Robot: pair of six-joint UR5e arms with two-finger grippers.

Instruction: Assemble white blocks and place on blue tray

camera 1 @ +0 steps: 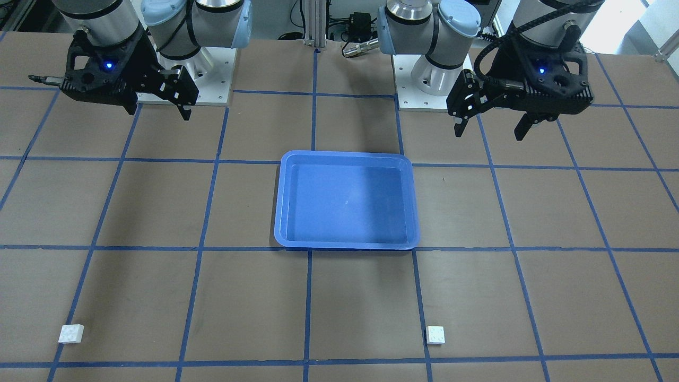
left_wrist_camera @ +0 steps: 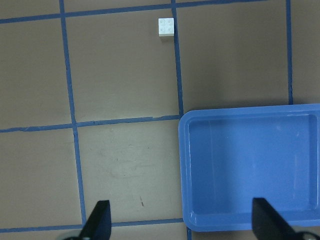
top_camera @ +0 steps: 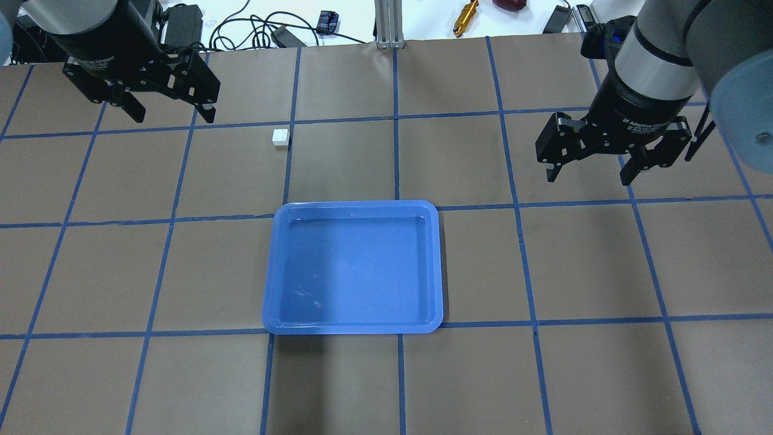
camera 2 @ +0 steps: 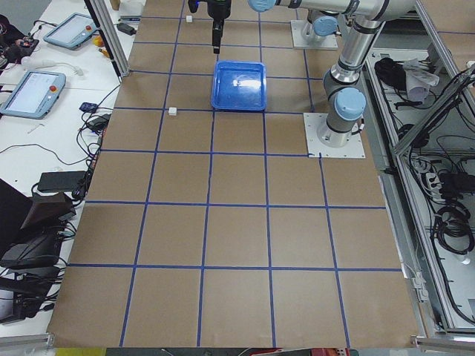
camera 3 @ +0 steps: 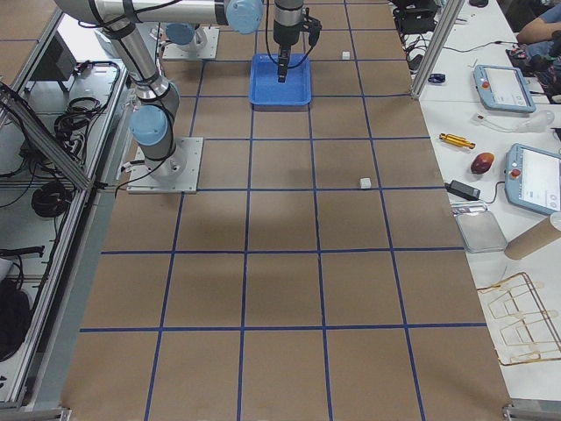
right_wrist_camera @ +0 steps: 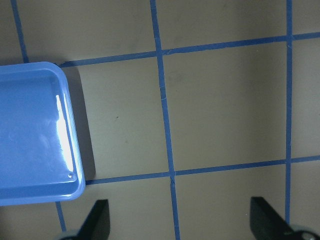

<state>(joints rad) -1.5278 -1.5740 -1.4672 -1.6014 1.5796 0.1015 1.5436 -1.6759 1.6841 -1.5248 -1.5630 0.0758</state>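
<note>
The blue tray (top_camera: pixel 356 204) lies empty at the table's middle; it also shows in the front view (camera 1: pixel 347 155). One white block (top_camera: pixel 280 138) sits beyond the tray's left corner, and shows in the front view (camera 1: pixel 435 335) and the left wrist view (left_wrist_camera: pixel 166 27). A second white block (camera 1: pixel 70 333) sits far out on my right side, hidden by my right arm in the overhead view. My left gripper (top_camera: pixel 174 116) hovers open and empty, left of the first block. My right gripper (top_camera: pixel 589 177) hovers open and empty, right of the tray.
Blue tape lines grid the brown table top. Cables, a yellow tool (top_camera: pixel 465 13) and an aluminium post (top_camera: pixel 388 24) lie past the far edge. The arm bases (camera 1: pixel 432 74) stand on the robot's side of the table.
</note>
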